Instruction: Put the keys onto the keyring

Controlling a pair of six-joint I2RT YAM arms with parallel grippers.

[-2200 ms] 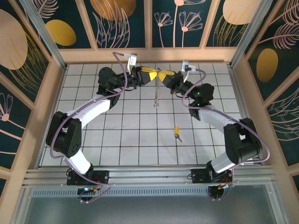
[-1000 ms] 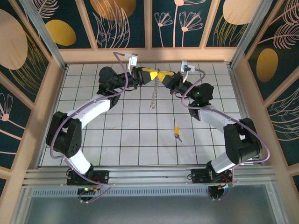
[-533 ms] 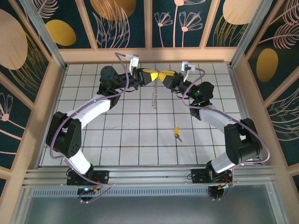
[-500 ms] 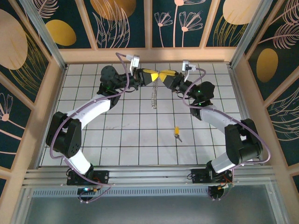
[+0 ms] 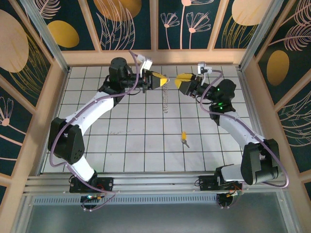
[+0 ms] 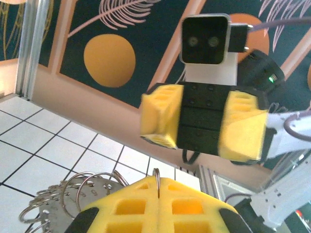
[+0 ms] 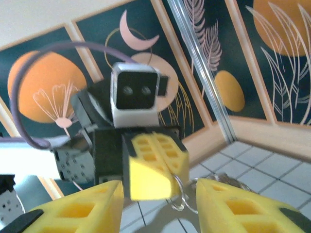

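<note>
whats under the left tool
The keyring hangs from the shut left tool, above the white tiled table. The bit pinched inside the tool is covered, and whether the chain's end touches the tiles cannot be told.

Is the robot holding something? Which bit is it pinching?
Yes. The left gripper is shut on the keyring, pinching its top end while the rest hangs down. The right gripper is open and holds nothing.
</note>
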